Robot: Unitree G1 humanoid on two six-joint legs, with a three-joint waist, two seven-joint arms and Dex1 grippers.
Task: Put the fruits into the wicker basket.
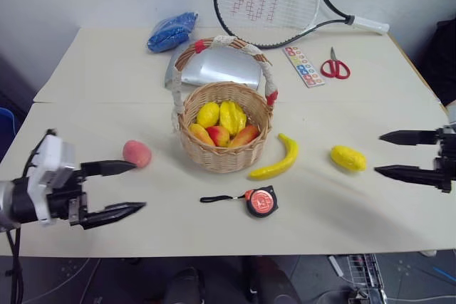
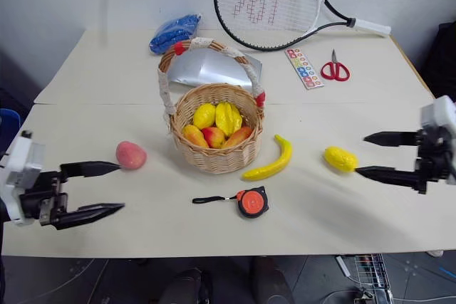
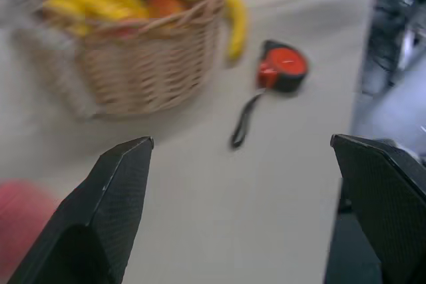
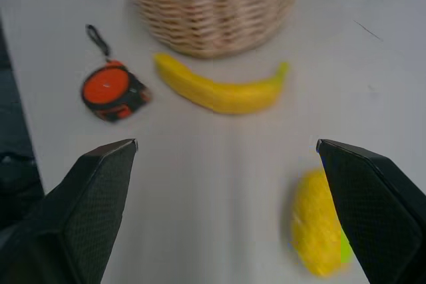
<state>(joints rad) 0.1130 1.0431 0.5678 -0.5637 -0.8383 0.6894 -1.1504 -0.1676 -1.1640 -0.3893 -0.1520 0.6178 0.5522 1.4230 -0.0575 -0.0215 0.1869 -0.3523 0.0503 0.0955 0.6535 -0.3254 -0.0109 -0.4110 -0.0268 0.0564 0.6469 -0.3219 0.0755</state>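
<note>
While fruit already fills the basket (image 1: 224,127) at mid-desk (image 1: 342,204), three pieces lie outside it: a peach (image 1: 137,153) to its left, a banana (image 1: 276,160) just beside its right foot, and a lemon (image 1: 348,158) farther right. The left hand (image 1: 114,190) hovers by the peach with fingers apart; the right hand (image 1: 395,153), likewise spread and empty, points at the lemon.

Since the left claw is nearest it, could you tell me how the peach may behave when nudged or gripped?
The peach looks round and lies loose on the table, so a nudge would probably roll it. Its surface looks smooth, so the open left claw may slip unless it closes around the middle. It seems small, probably light.
</note>
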